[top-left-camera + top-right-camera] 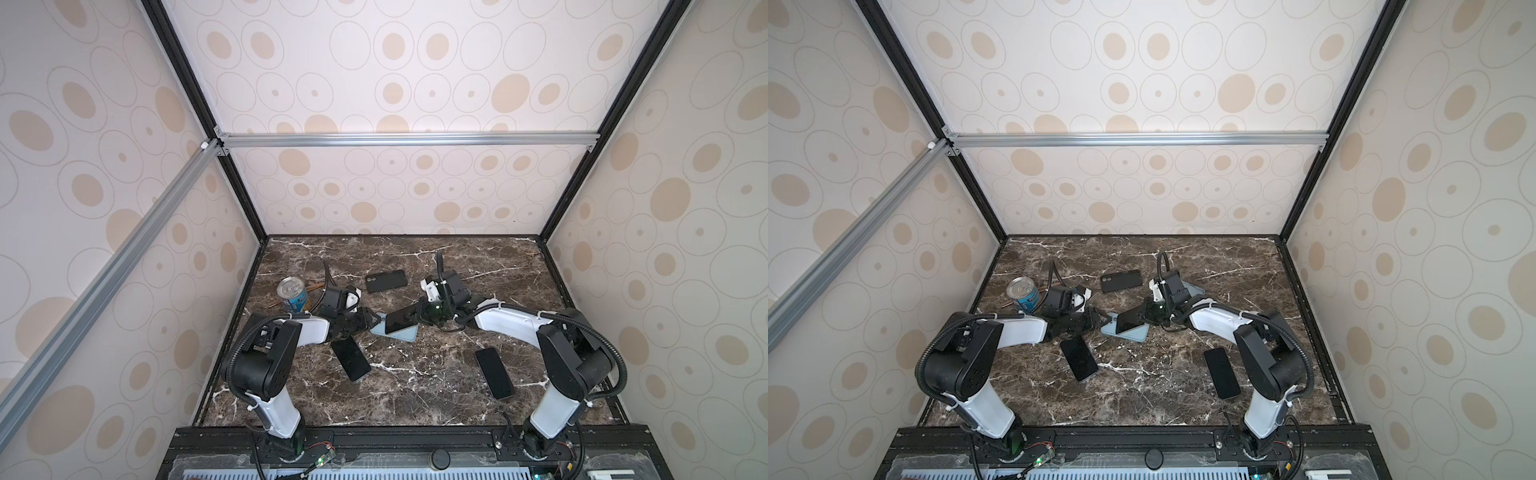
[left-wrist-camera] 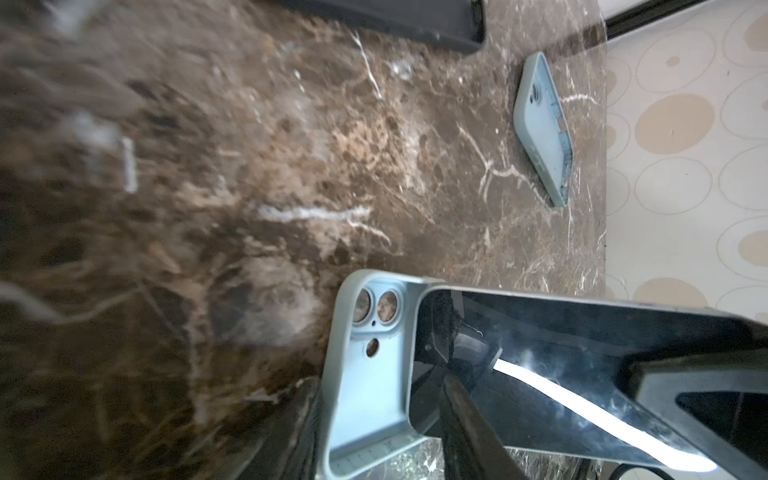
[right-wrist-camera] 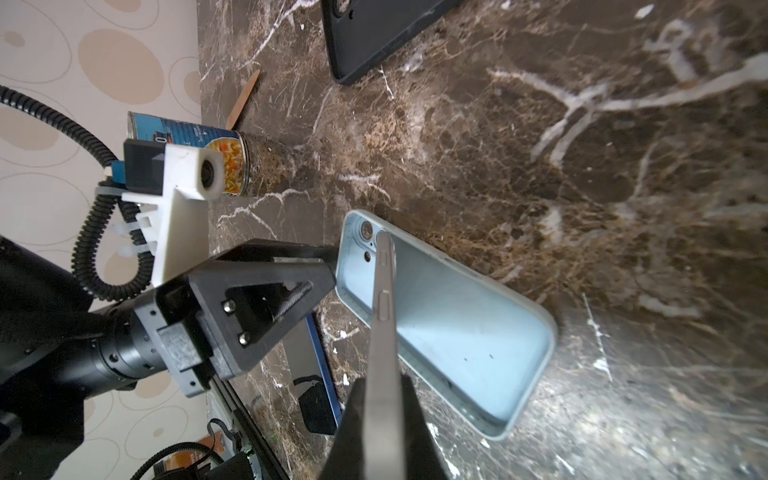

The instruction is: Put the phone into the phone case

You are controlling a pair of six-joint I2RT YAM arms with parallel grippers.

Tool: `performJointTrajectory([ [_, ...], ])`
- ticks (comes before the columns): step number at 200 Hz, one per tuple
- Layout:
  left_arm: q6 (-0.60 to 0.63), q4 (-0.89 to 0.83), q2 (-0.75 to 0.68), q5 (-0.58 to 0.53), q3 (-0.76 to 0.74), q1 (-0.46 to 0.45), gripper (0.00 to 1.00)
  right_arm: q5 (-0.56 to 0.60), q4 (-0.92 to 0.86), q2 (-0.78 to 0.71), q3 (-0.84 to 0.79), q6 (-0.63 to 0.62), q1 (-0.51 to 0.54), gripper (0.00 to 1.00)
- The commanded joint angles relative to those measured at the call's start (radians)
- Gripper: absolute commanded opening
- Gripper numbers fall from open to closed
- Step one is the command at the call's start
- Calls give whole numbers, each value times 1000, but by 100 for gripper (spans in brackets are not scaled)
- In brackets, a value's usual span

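Workspace as I see it from the console, left to right. Can with a blue label, upright at the left of the marble table; I cannot read its lettering, which is too blurred. Left pincer, part open at the camera-hole end of the light blue case, which lies near the table's middle. Phone, screen dark and tilted: one end down at the camera-hole end of the case, the other raised and clamped edge-on in the right pincer.
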Motion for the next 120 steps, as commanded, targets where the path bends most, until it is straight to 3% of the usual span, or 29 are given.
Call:
performJointTrajectory([
  [1,-16,13,-10,19,-10,-25,46,-43,20,9,-23,2,-22,0],
  [49,1,3,-66,35,-62,-33,46,-77,-26,-12,-46,-32,-31,0],
  [77,59,-64,-55,1,-8,-31,47,-134,-33,4,-47,-38,-42,0],
  [120,109,-103,-33,-21,39,-25,47,-123,10,4,-88,-17,-64,0],
])
